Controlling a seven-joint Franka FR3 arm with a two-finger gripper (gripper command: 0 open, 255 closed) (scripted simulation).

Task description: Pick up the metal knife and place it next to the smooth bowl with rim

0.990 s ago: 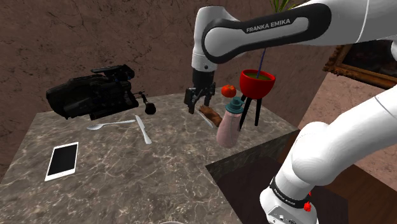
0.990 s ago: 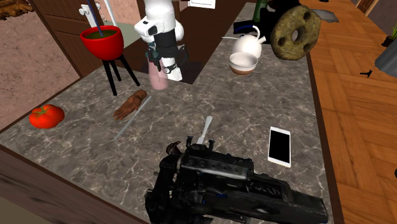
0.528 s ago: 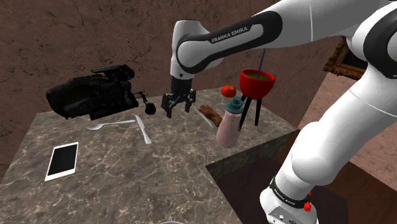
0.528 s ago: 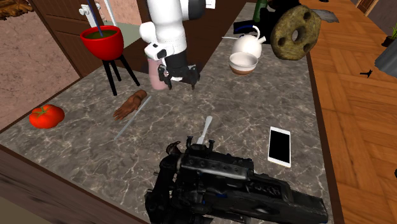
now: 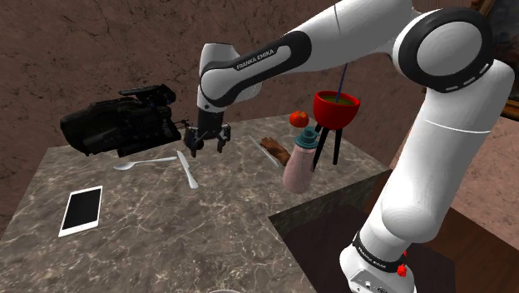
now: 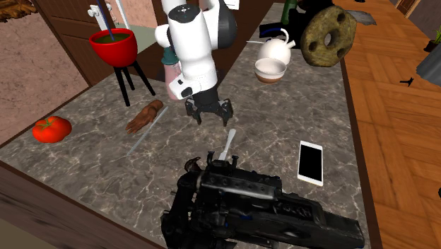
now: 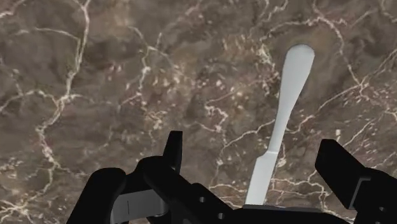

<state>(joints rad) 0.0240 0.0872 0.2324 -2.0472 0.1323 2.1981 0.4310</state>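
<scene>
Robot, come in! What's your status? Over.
Black gripper open, hovering above plain silver knife. Knife flat on marble counter, ungripped. Black video camera close beside.

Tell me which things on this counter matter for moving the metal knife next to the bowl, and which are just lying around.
For the job: open gripper, silver knife, rimmed bowl.

Lying about: video camera, phone, spoon, tomato, brown hand-shaped object, pink bottle, red pot on a stand, teapot.
</scene>
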